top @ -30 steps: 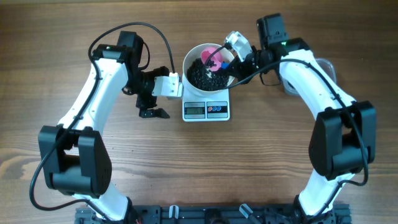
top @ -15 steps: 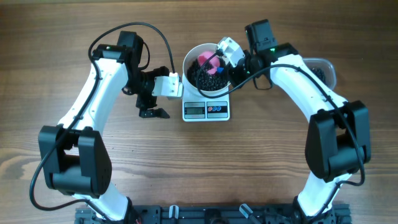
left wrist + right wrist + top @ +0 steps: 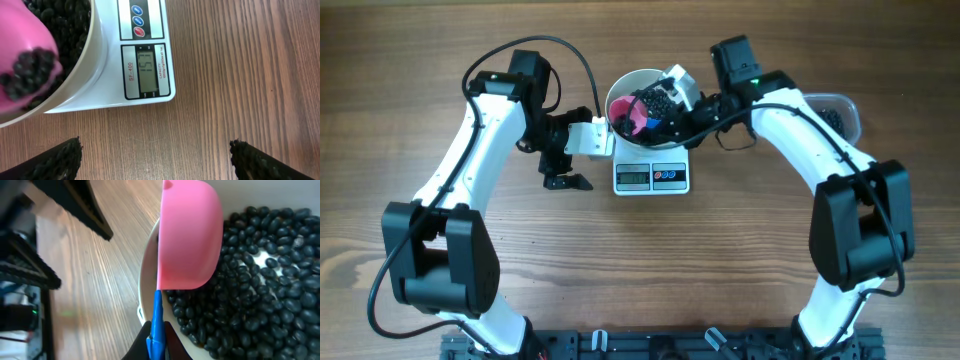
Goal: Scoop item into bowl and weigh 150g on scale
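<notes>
The white bowl [image 3: 617, 92] stands on the white scale [image 3: 652, 177], and a heap of black beans [image 3: 658, 100] fills it. My right gripper [image 3: 157, 341] is shut on the blue handle [image 3: 157, 315] of a pink scoop [image 3: 187, 235]. The scoop sits low over the beans [image 3: 260, 280] at the bowl's left side [image 3: 628, 120]. In the left wrist view the scoop [image 3: 22, 45] carries a clump of beans [image 3: 30, 75] beside the bowl wall [image 3: 85, 65], and the scale's display [image 3: 147, 70] shows digits. My left gripper [image 3: 155, 152] is open over bare wood, left of the scale [image 3: 565, 180].
A clear plastic tub [image 3: 842, 108] with more beans lies at the far right, partly behind the right arm. The left arm's dark fingers [image 3: 85, 207] show close to the bowl's left rim [image 3: 147, 280]. Wooden tabletop lies all around.
The right arm has swung the scoop leftwards across the bowl, from its middle to its left side. The left arm has not moved.
</notes>
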`<action>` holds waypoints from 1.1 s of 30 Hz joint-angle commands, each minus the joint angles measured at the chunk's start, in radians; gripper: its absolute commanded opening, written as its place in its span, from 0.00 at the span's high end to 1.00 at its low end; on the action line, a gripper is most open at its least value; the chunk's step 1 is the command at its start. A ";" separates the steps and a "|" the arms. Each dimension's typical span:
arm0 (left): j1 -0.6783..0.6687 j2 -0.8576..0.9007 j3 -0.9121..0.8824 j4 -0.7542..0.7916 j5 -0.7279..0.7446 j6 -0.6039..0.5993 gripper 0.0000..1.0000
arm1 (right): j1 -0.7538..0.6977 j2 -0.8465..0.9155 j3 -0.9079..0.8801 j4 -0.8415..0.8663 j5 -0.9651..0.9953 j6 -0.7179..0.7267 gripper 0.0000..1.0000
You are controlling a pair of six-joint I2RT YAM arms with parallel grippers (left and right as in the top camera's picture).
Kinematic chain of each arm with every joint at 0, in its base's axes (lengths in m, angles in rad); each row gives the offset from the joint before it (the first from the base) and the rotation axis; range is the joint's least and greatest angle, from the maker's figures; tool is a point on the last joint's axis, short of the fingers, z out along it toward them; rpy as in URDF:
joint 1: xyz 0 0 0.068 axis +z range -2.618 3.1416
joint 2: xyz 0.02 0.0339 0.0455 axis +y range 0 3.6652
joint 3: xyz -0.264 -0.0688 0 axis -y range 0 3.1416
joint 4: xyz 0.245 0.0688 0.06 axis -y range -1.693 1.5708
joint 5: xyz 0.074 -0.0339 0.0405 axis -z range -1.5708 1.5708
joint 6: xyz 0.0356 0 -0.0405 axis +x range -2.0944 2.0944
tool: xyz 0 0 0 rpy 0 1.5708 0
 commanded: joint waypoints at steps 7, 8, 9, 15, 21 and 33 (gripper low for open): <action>-0.003 0.000 -0.006 0.000 0.001 -0.002 0.00 | -0.093 0.010 -0.005 0.015 -0.084 0.038 0.96; -0.003 0.000 -0.006 0.000 0.001 -0.002 0.00 | -0.094 0.010 0.002 0.020 -0.083 0.036 0.96; -0.003 0.000 -0.006 0.000 0.001 -0.002 0.00 | -0.095 0.006 0.018 0.028 -0.072 0.029 0.96; -0.003 0.000 -0.006 0.000 0.001 -0.002 0.00 | -0.094 -0.075 0.077 0.019 0.099 0.011 0.96; -0.003 0.000 -0.006 0.000 0.001 -0.002 0.00 | -0.093 -0.098 0.077 -0.029 0.114 -0.015 0.96; -0.003 0.000 -0.006 0.000 0.001 -0.002 0.00 | -0.093 -0.098 0.077 -0.180 0.192 -0.042 0.96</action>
